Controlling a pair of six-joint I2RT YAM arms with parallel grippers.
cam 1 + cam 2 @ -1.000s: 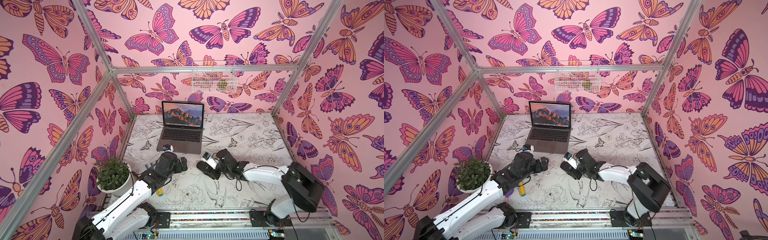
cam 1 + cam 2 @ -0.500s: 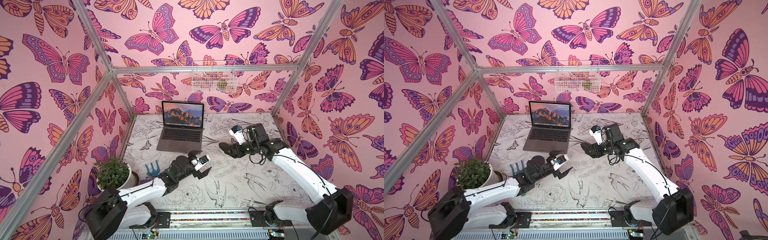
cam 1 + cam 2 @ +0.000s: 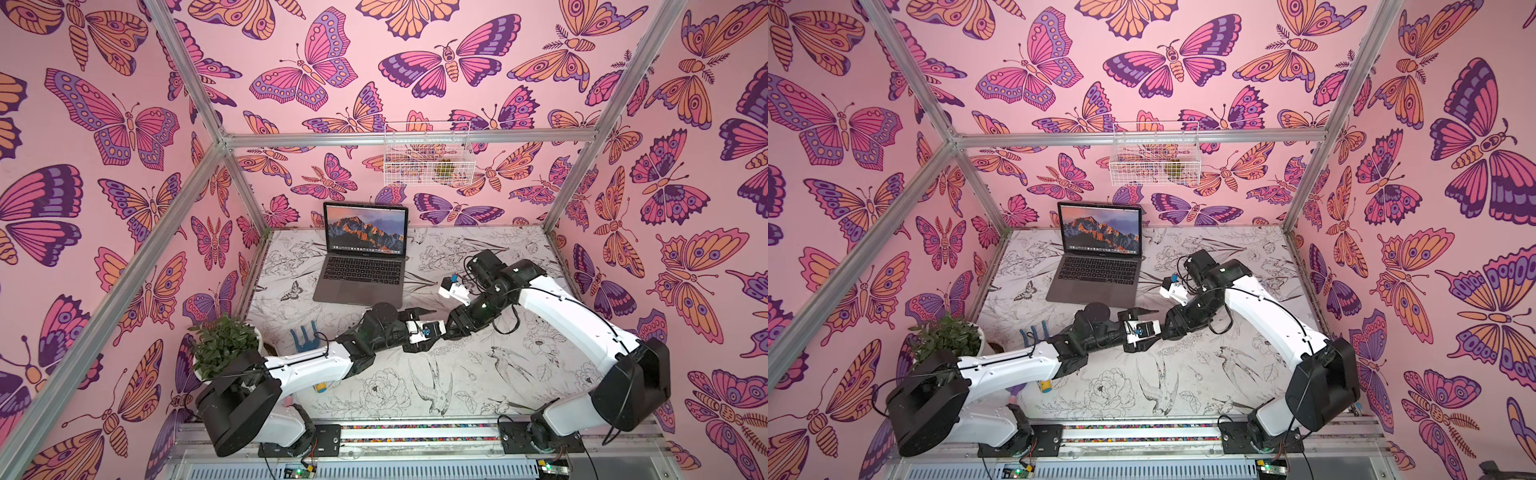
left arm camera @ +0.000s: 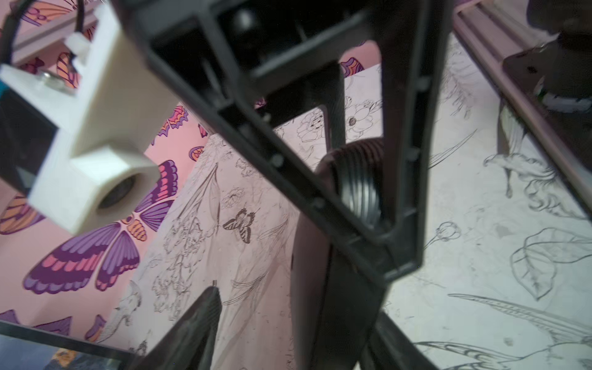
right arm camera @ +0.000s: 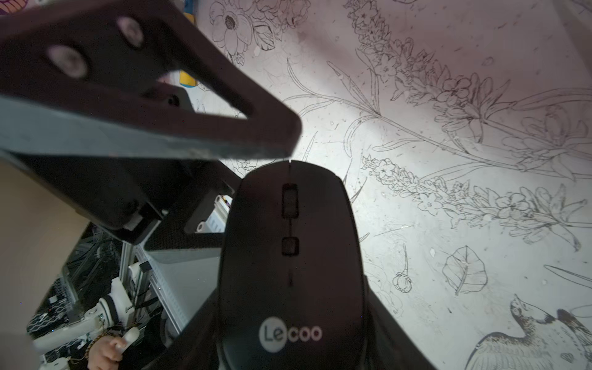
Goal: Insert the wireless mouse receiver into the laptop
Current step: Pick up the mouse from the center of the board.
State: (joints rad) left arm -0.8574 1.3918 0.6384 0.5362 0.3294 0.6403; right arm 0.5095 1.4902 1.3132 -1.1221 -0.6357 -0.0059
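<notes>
Change noted: a moment ago the arms were well apart, the right one raised off to its own side. Now the left gripper (image 3: 426, 331) and right gripper (image 3: 451, 328) meet tip to tip over the table (image 3: 478, 374), on the near side of the laptop (image 3: 361, 266). The left fingers were wide and have been drawing in.

Right gripper: clamped on the mouse (image 5: 290, 256), one finger on each flank, wheel and logo facing its wrist camera.

Left gripper: one finger (image 5: 96, 96) lies right at the mouse's nose and seems to touch it. A second dark piece sits lower, beside the mouse's flank. Cannot tell whether these fingers have closed on anything yet.

Receiver: not found in any view. It is not between either pair of fingers as far as shown, nor on the table near them. Judgement: it is probably still stowed in the mouse, on a side hidden from all cameras, and the arms have come together to get it out. Insertion not begun. The laptop stands open, well beyond both sets of fingertips, untouched.

View differences:
- Both top views give the meeting and the laptop, but hide the mouse under the two wrists.
- Both wrist views show the mouse and the grip on it.
- The left wrist view shows the right gripper's open-frame finger (image 4: 407, 160) close in front, blurred. The mouse can be made out there edge-on, behind that finger.
</notes>
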